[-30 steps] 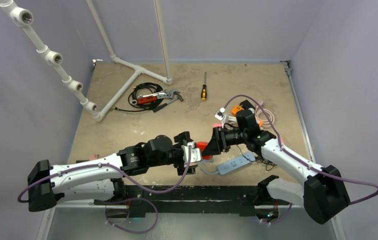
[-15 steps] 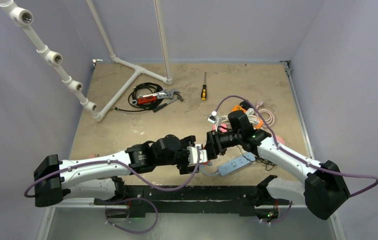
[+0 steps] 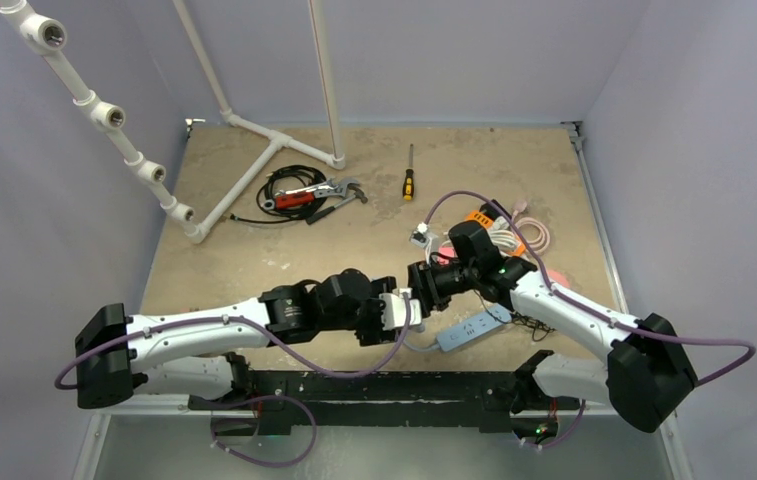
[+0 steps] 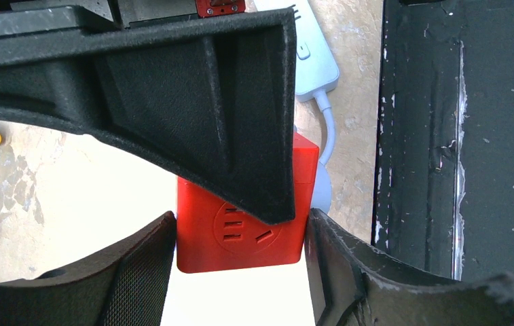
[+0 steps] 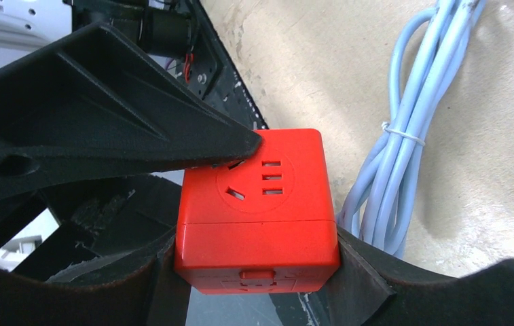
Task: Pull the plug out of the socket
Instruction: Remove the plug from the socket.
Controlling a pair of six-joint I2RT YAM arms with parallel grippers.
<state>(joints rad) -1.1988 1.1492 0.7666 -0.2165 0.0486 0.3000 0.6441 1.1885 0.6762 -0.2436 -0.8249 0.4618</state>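
**Q:** Where does the plug lie from your grippers?

**A:** Both grippers pinch the red cube socket, which sits between the arms near the table's front edge. The left gripper clamps one pair of faces and the right gripper the crossing pair. The grey plug sits on a side face, just beside the left gripper. Its cable runs to the light-blue power strip. Judge the pull axis as straight out of that face. Neither gripper holds the plug.

**Q:** What differs from a second ago?

**A:** In the top view your grippers have drawn together. The cube, visible between them then, is now hidden.
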